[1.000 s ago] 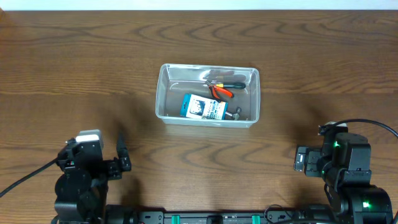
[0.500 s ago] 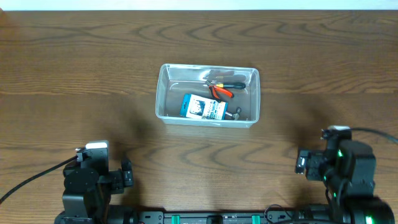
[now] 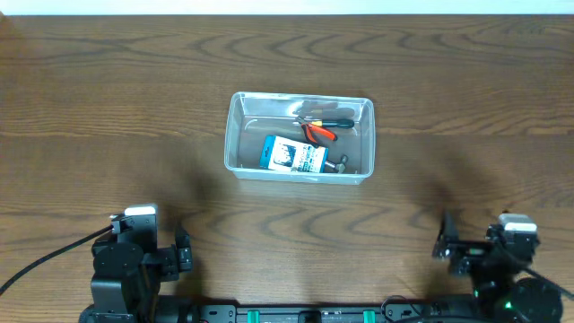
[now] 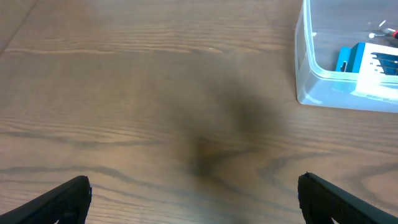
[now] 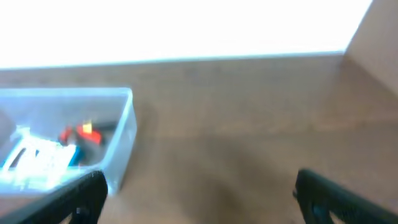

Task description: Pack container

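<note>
The clear plastic container (image 3: pixel 238 135) stands at the table's middle. Inside it lie a blue-and-white printed box (image 3: pixel 293 154), orange-handled pliers (image 3: pixel 317 132) and a small metal part (image 3: pixel 341 164). It also shows in the left wrist view (image 4: pixel 305 74) at the upper right and in the right wrist view (image 5: pixel 121 146) at the left, blurred. My left gripper (image 4: pixel 194 199) is open and empty over bare wood near the front left. My right gripper (image 5: pixel 202 196) is open and empty near the front right.
The wooden table (image 3: pixel 108 108) stretches around the container. Its far edge (image 3: pixel 287 14) runs along the top of the overhead view. The arm bases sit at the front edge, left (image 3: pixel 126 269) and right (image 3: pixel 507 278).
My right arm has risen and turned its gripper. My left arm drew back earlier and has held still since. The container and its contents have not moved.
</note>
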Robot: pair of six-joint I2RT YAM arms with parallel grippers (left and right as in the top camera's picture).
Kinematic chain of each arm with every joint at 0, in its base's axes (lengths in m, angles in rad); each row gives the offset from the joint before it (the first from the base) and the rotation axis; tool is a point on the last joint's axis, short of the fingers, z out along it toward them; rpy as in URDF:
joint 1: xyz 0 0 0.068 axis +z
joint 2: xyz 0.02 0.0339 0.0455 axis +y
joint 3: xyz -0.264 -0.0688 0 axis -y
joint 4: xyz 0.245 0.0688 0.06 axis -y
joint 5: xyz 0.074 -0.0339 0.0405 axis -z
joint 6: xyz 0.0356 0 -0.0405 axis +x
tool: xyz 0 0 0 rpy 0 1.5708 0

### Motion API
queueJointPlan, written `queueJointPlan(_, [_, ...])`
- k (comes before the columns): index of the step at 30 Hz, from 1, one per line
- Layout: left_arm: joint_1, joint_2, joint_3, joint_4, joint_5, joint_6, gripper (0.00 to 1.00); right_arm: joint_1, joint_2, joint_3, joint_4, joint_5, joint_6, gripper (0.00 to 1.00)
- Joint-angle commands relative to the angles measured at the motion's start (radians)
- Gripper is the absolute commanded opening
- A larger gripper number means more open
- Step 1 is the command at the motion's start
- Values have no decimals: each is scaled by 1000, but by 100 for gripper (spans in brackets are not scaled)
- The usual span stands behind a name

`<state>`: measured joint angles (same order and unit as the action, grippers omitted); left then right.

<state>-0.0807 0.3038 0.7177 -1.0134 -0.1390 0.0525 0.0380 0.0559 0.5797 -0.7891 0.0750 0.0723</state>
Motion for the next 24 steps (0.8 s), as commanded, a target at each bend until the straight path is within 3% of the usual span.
queueJointPlan(1, [-3,-5,0,0,-12,-5,98,9,-53,-148,156,-38,13,99])
queueJointPlan(7, [-3,-5,0,0,-12,-5,98,40,-51,-373,589,-83,-19,99])
queueJointPlan(9, [-3,-5,0,0,-12,-5,98,44,-51,-422,661,-83,-59,99])
queueJointPlan(15, [-3,-5,0,0,-12,-5,98,44,-51,-507,652,-83,-159,99])
queueJointPlan(24, [-3,-5,0,0,-12,-5,98,40,-50,-521,591,-80,-167,99])
